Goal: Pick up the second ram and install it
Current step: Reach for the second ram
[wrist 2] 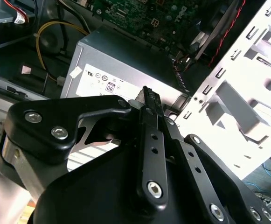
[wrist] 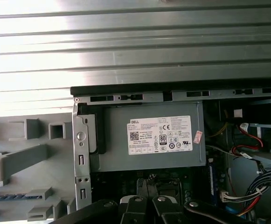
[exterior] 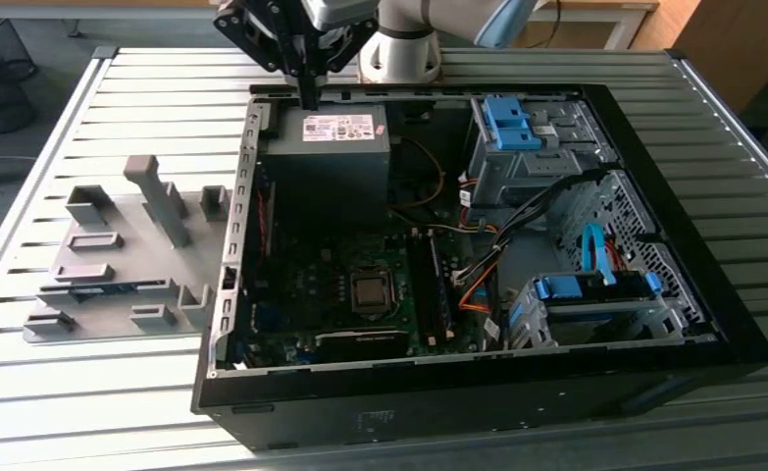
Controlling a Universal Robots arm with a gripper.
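The thin blue-green ram stick (exterior: pixel 102 287) lies unpicked in the gray plastic fixture (exterior: pixel 135 221); the black gripper (exterior: pixel 309 98), closed and empty, hangs above the gray power-supply box (exterior: pixel 325 162).

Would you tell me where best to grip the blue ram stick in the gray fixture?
Probably mid-length on the ram stick, coming down from above and pinching across its thin faces. It sits long and narrow in the gray fixture, and raised blocks seem to crowd its ends.
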